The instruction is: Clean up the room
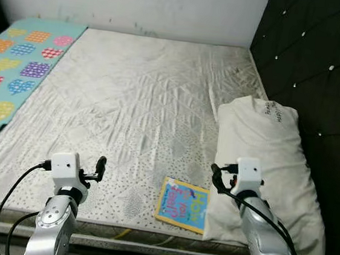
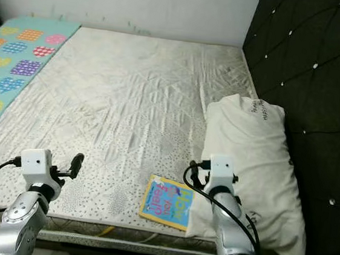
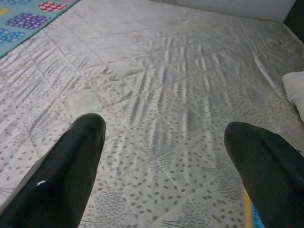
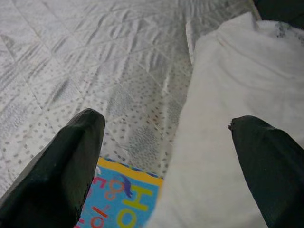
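A bright children's book (image 1: 182,204) lies flat on the mattress (image 1: 135,111), close to the near edge, its right side tucked just under — or at least touching — the lower corner of the white pillow (image 1: 263,168). It looks like the one loose item on the bed, so picking it up is probably the step in hand.

The right gripper (image 4: 166,156) hovers above the seam where book and pillow meet, fingers spread wide and holding nothing; one finger hangs over the book's corner, the other over the pillow. The left gripper (image 3: 164,156) is likewise open and empty, poised over bare quilted mattress to the left of the book.

To do this well, the right gripper would likely need to shift left, clear of the pillow, and take the book by its free edge near the mattress border — a flat, thin cover on soft fabric gives little to pinch.

A patterned blanket (image 1: 15,68) covers the far left side, against the wall (image 1: 140,2); a dark tufted headboard (image 1: 322,70) stands on the right.
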Tool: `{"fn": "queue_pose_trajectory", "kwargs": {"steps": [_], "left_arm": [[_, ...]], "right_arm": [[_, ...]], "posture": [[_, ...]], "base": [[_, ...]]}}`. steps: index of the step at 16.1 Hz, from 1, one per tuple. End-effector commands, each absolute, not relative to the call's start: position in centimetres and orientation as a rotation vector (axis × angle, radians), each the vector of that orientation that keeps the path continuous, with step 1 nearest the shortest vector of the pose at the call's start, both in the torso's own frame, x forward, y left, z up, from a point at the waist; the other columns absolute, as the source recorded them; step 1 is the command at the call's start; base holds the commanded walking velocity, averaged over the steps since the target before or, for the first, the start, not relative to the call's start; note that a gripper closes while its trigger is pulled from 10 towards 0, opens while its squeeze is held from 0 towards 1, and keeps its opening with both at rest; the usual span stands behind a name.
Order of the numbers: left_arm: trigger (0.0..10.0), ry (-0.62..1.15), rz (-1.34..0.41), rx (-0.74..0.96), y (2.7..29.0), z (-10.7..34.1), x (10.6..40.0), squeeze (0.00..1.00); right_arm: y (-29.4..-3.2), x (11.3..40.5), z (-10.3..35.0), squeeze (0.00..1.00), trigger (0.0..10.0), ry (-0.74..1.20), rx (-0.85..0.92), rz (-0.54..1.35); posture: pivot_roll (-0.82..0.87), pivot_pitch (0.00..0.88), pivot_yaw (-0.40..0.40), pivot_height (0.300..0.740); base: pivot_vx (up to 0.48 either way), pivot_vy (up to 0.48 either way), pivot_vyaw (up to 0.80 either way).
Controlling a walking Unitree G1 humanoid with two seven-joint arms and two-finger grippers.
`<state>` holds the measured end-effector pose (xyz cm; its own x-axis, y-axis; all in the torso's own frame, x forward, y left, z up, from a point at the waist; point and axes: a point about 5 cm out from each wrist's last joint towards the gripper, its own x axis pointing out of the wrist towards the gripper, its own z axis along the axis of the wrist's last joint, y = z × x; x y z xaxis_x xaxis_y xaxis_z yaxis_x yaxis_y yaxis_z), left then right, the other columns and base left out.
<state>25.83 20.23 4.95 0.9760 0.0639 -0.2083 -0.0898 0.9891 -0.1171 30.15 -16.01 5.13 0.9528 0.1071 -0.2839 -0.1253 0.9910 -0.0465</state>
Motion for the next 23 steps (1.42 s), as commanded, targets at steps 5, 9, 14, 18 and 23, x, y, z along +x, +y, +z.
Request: {"fn": "queue_pose_trajectory", "kwargs": {"steps": [5, 9, 14, 18, 23], "left_arm": [[10.0, 0.214, 0.113, -0.135, 20.84, 4.84, 25.56, 0.00], [10.0, 0.219, 0.102, -0.138, 20.56, 4.92, 25.79, 0.00], [10.0, 0.221, 0.098, -0.134, 20.31, 4.92, 25.83, 0.00], [10.0, 0.216, 0.112, -0.110, 20.15, 5.08, 25.86, 0.00], [10.0, 0.215, 0.121, -0.116, 20.05, 5.12, 25.93, 0.00]], "right_arm": [[-15.59, 30.27, 5.22, 0.00, 10.0, 0.280, -0.057, 0.154], [-15.90, 30.24, 5.20, 0.00, 10.0, 0.281, -0.047, 0.151], [-16.01, 30.27, 5.16, 0.00, 10.0, 0.285, -0.046, 0.161], [-15.97, 30.39, 5.23, 0.00, 10.0, 0.283, -0.059, 0.177], [-16.07, 30.53, 5.33, 0.00, 10.0, 0.279, -0.061, 0.180]], "posture": [[-0.11, 0.095, -0.028, 0.740], [-0.12, 0.108, -0.024, 0.740], [-0.11, 0.107, -0.030, 0.740], [-0.11, 0.105, -0.043, 0.740], [-0.11, 0.107, -0.045, 0.740]], "base": [[0.000, 0.480, -0.16], [0.000, 0.480, 0.00], [0.000, 0.480, 0.00], [0.000, 0.480, 0.00], [0.000, 0.480, 0.00]]}}
